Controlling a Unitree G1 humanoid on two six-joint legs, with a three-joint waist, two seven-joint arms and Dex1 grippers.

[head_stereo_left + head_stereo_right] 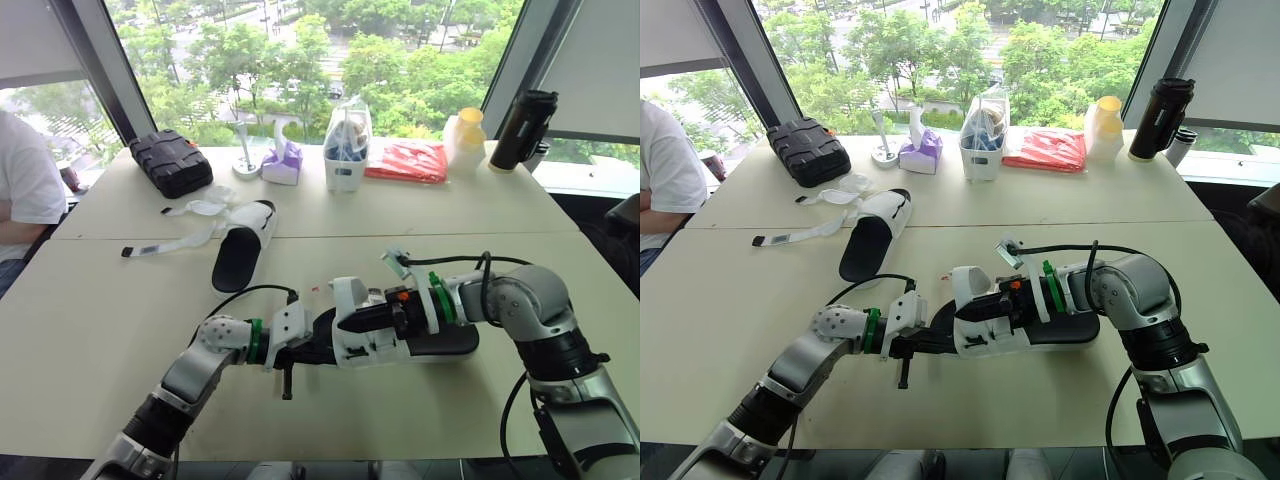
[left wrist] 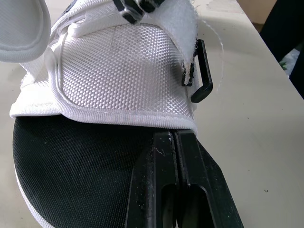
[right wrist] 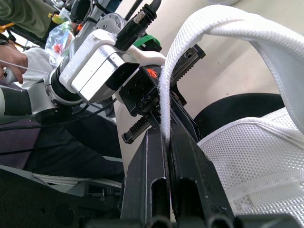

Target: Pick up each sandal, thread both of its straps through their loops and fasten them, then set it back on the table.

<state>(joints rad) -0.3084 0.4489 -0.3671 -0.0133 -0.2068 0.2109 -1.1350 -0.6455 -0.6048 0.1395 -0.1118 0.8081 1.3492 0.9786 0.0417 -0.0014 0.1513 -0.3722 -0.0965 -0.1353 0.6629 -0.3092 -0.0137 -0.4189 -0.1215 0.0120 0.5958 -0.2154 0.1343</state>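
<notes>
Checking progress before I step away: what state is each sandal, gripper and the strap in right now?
Near sandal, unfastened, between both grippers.
Far sandal, on the table, straps loose.
Left gripper, shut at the near sandal's upper.
Right gripper, shut on the strap.

Legible text, brands, numbers, signs: none.
- Sandal (image 2: 123,61), white mesh upper: no lettering.
- Small red mark (image 3: 151,72) on black hardware: not decipherable.
- Black case (image 1: 171,162), red packet (image 1: 408,160), black flask (image 1: 522,130) on worktop (image 1: 400,215): nothing readable.
</notes>
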